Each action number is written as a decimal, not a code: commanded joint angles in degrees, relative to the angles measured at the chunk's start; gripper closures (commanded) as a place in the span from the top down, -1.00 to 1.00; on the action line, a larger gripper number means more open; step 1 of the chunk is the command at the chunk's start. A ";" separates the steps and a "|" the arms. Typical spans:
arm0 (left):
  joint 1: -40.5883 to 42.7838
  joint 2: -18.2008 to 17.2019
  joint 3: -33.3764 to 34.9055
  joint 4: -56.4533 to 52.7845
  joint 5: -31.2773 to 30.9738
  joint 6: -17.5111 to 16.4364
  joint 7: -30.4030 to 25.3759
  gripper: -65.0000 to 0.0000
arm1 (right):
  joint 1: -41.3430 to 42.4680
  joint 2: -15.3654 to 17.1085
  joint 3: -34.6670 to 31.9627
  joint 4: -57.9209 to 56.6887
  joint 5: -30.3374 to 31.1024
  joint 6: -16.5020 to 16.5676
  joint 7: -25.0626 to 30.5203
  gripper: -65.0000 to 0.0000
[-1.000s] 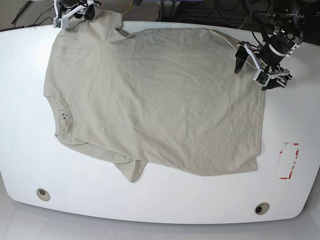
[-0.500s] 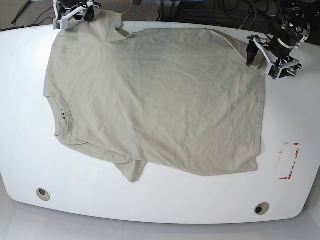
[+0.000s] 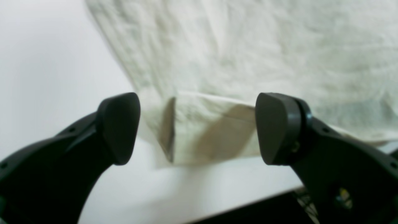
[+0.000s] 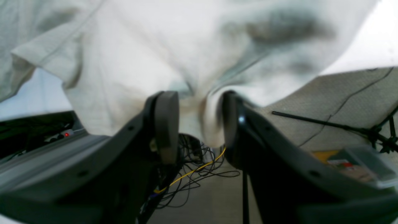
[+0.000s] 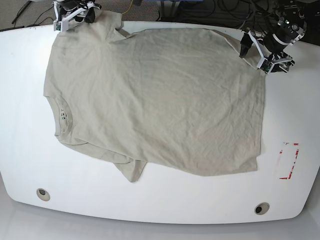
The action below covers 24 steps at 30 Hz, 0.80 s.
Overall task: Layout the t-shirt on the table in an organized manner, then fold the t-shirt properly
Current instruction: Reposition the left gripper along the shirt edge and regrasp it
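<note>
T-shirt (image 5: 155,100) lies spread on tabletop (image 5: 30,150), collar at 9 o'clock. Right gripper (image 4: 197,124) fingers pinch the sleeve at 11 o'clock; left gripper (image 3: 197,127) fingers spread above the folded hem corner at 2 o'clock. Risk: uneven pull bunches fabric or drags it over the edge.

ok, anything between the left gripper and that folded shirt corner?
Nothing visible. The left gripper is open, and the folded corner of the t-shirt lies straight ahead between its fingers. Bare table and the rest of the shirt lie around it.
</note>
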 commanded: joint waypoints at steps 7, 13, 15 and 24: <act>0.45 -0.53 -0.36 0.85 -0.43 0.14 -0.87 0.64 | -0.62 0.29 0.23 0.85 0.49 0.34 0.82 -0.28; 0.89 -0.62 -0.36 0.85 -0.43 0.14 -0.87 0.64 | -0.62 0.29 0.23 0.85 0.49 0.34 0.82 -0.28; 0.89 -0.62 -0.36 0.85 -0.43 0.14 -0.87 0.64 | -0.62 0.29 0.23 0.85 0.49 0.34 0.82 -0.28; 2.03 -0.62 -0.36 0.85 -0.34 0.14 -0.87 0.07 | -0.62 0.29 0.32 0.85 0.49 0.34 0.82 -0.28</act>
